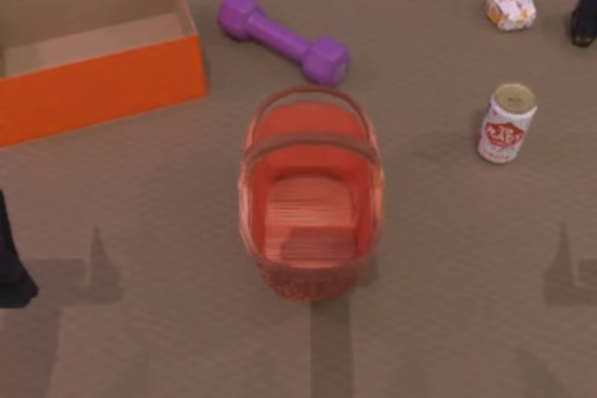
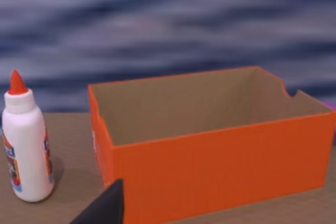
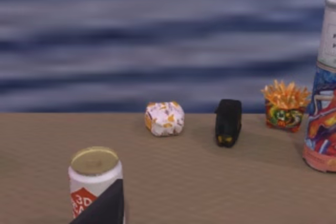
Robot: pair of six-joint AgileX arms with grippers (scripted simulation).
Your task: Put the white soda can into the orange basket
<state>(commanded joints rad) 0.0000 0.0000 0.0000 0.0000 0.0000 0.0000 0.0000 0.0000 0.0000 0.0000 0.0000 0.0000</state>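
Note:
The white soda can (image 1: 506,123) stands upright at the table's right, red markings on its side and a tan top; no gripper shows near it in the top view. The right wrist view has the can (image 3: 93,177) close by, partly behind one dark finger (image 3: 107,208) of my right gripper. The orange basket (image 1: 311,195) sits at mid-table, handle arched over an empty ribbed floor. My left arm (image 1: 11,272) is parked at the left edge; one finger (image 2: 105,208) of it shows before the orange box. Both grippers hold nothing and look open.
A big orange box (image 1: 103,81) with a brown inside fills the back left. A purple dumbbell (image 1: 284,39) lies behind the basket. A white-and-orange lump (image 1: 510,7) and a black object (image 1: 585,18) sit back right. A glue bottle (image 2: 26,145), a fries carton (image 3: 286,106) and a tall printed container (image 3: 324,108) stand beyond.

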